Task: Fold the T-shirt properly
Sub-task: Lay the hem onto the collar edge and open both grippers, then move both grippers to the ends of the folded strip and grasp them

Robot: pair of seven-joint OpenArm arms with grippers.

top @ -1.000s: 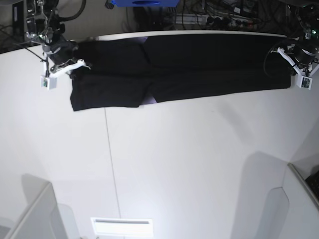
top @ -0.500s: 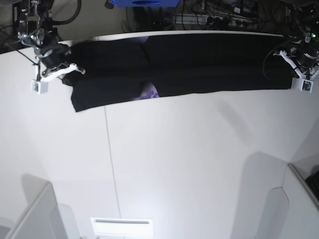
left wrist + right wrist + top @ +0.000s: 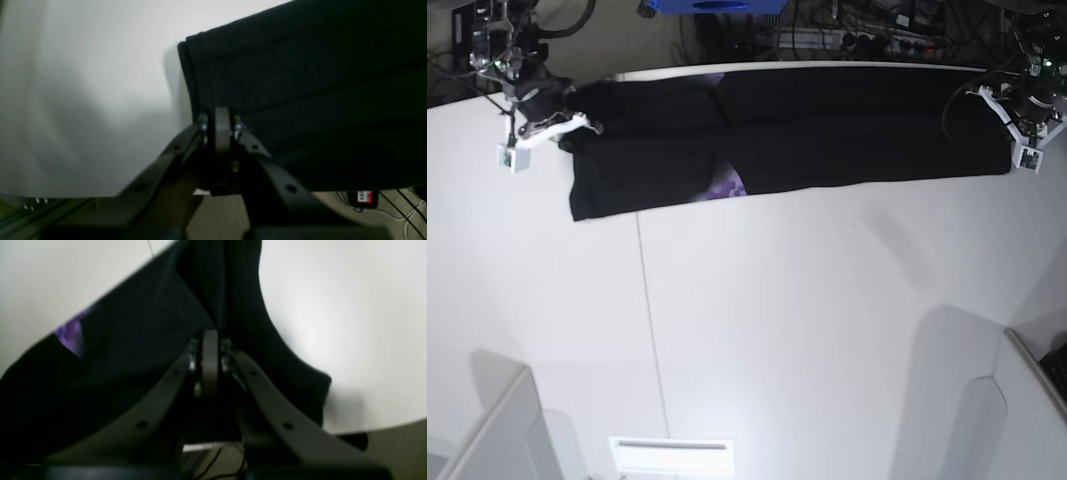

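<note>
From overhead my view is bright and even, though the wide lens bows the white surface [image 3: 807,330] outward and bends its far edge. A hard glare patch sits on the near edge, and soft grey shadows fall beside the panels at the lower corners. The T-shirt [image 3: 827,125] reads as flat black with almost no fold detail. My wrist views are dimmer and soft: each hand's dark frame is blurred close to the lens, the cloth grainy, with a smooth shadow spreading across the pale surface.
</note>
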